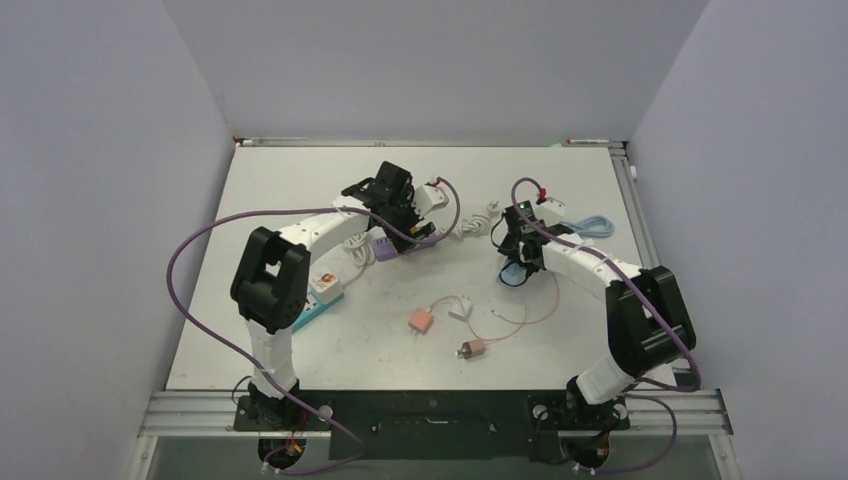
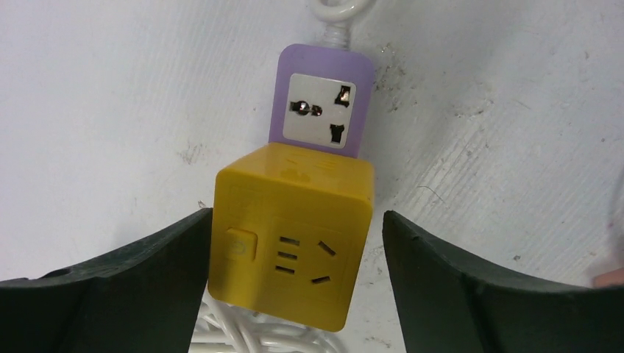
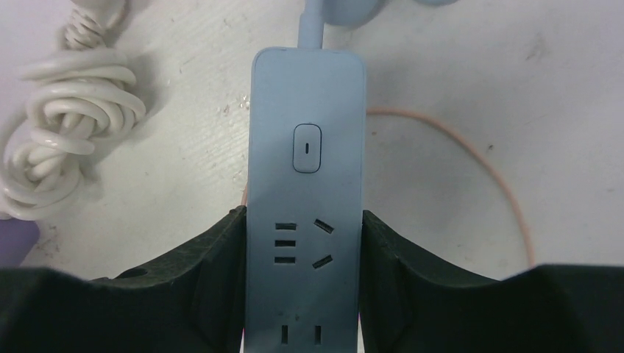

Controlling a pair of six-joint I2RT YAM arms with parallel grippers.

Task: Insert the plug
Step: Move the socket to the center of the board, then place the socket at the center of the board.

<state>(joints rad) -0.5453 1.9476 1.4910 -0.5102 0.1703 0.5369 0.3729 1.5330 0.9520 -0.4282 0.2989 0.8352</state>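
Right claw [image 3: 303,228] grips a blue power strip [image 3: 305,110]; left claw [image 2: 296,220] sits open around a yellow socket cube [image 2: 291,276]; the cube is seemingly plugged into a purple power strip.

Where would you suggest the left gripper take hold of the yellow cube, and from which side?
Grip the yellow cube across its two flat side walls, coming straight down from above, the way the left gripper straddles it. The purple power strip sits at its far face and white cable lies at its near face, so those sides look blocked.
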